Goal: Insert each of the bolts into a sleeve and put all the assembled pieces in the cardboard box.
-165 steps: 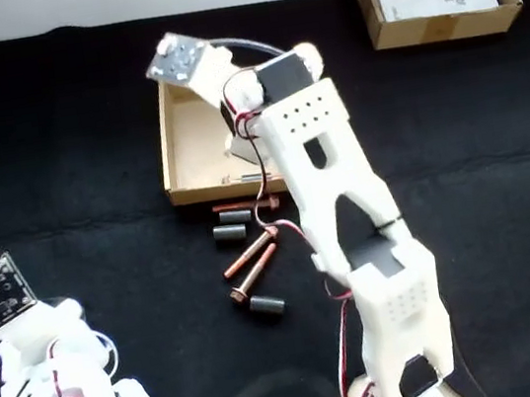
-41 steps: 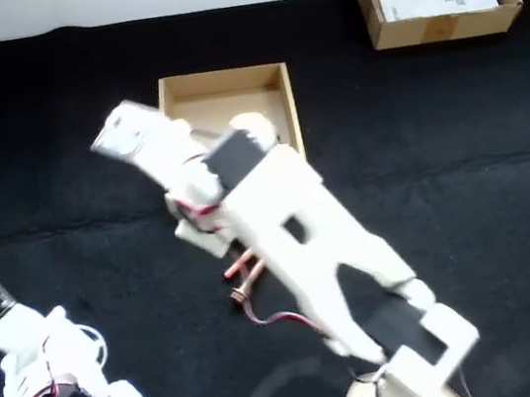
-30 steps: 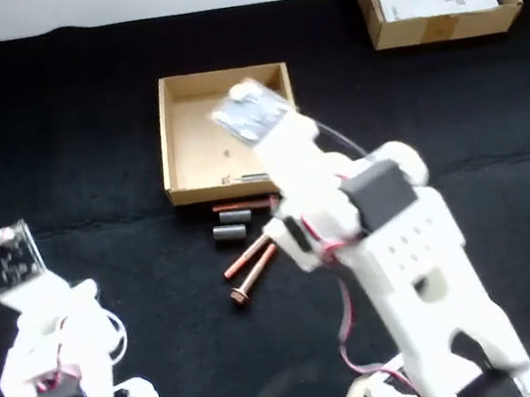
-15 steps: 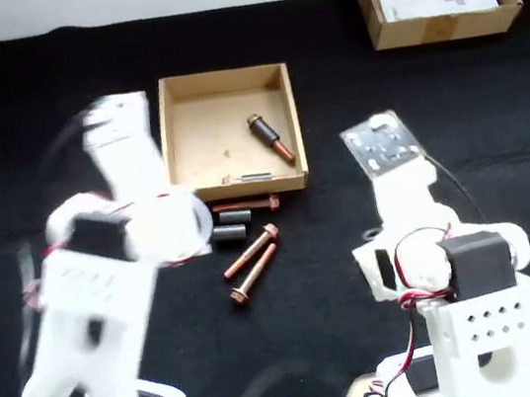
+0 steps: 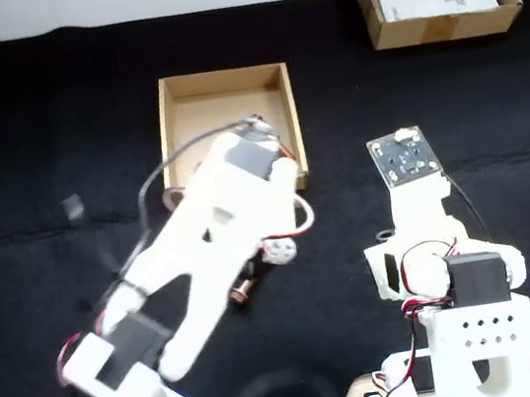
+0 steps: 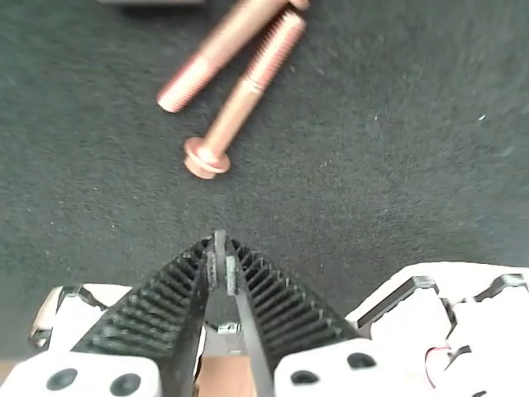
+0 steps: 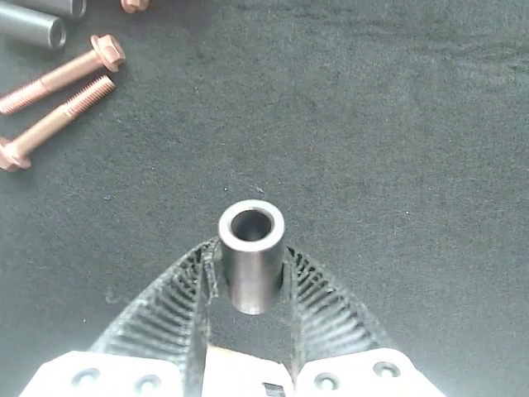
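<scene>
1. The left gripper [image 6: 221, 248], jaws pressed together with nothing between them, hangs over two bolts [image 6: 248, 89] lying side by side on the black mat [image 6: 388, 124].
2. The cardboard box [image 5: 219, 76] sits partly behind the left arm [image 5: 201, 238].
3. The right gripper [image 7: 250, 251] clamps a sleeve [image 7: 251, 265], apart from the box.

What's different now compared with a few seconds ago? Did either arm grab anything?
The right gripper pulled back from the cardboard box to the right side, now holding a sleeve that lay near the bolts. The left gripper, shut and empty, swung from the near left corner to above the two bolts. The box and bolts stayed put.
</scene>
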